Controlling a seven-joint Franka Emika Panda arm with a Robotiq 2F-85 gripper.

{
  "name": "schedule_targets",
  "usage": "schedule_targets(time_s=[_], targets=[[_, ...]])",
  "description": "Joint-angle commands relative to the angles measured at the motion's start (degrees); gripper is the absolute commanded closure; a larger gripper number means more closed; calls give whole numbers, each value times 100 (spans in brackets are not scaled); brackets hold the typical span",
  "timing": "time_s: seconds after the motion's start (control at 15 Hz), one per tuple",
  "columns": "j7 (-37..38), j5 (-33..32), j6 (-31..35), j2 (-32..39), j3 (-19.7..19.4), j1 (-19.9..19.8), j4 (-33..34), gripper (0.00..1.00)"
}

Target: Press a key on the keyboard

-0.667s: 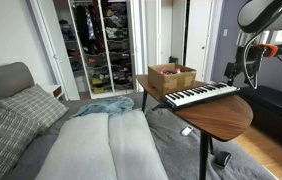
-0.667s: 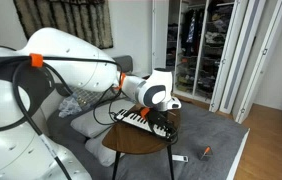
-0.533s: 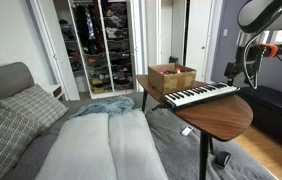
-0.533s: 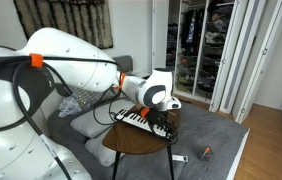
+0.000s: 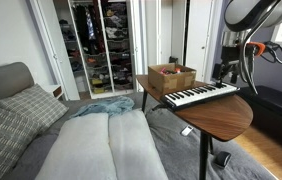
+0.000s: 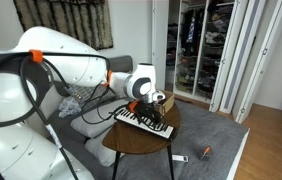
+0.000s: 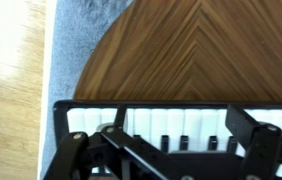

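Now the arm [image 6: 51,70] has swung over since the earlier frames: in an exterior view it sits further toward frame left at upper right, head above the right end of the keyboard [image 5: 201,95]; before, it hung off past that end. The bed [image 5: 101,140] fills lower left. The open closet [image 5: 101,45] at top centre holds clothes on shelves. The round wooden table [image 5: 226,118] at centre right carries the keyboard lying diagonally across it, with a brown cardboard box [image 5: 171,78] just behind its left end; the box top is open, contents too small to tell. The wrist view shows the gripper [image 7: 171,128]: dark fingers [image 7: 249,135] spread wide apart at frame bottom, clamped on nothing, above the white and black keys; contact cannot be told. It also shows grey carpet [image 7: 66,40] and wood floor [image 7: 11,90] at left.
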Motion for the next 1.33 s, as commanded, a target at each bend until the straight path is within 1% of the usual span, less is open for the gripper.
schedule_targets(time_s=[0.0,0.13,0.27,0.33,0.4,0.53,0.67,0.73,0.8,1.0,1.2,1.27], targets=[[-104,29,-561,-162,444,524,73,0],[-159,138,-736,-125,629,832,172,0],[-181,181,-832,-43,765,1055,284,0],[-182,222,-865,33,804,1140,349,3],[-169,270,-860,96,834,1207,399,27],[-160,400,-797,213,853,1290,482,29],[-128,550,-734,305,850,1328,534,44],[-143,643,-721,335,838,1337,546,52],[-156,735,-677,355,829,1336,543,58],[-275,1022,-330,375,821,1353,452,81],[-350,1187,53,390,845,1367,397,99],[-379,1225,180,403,849,1375,382,100]])
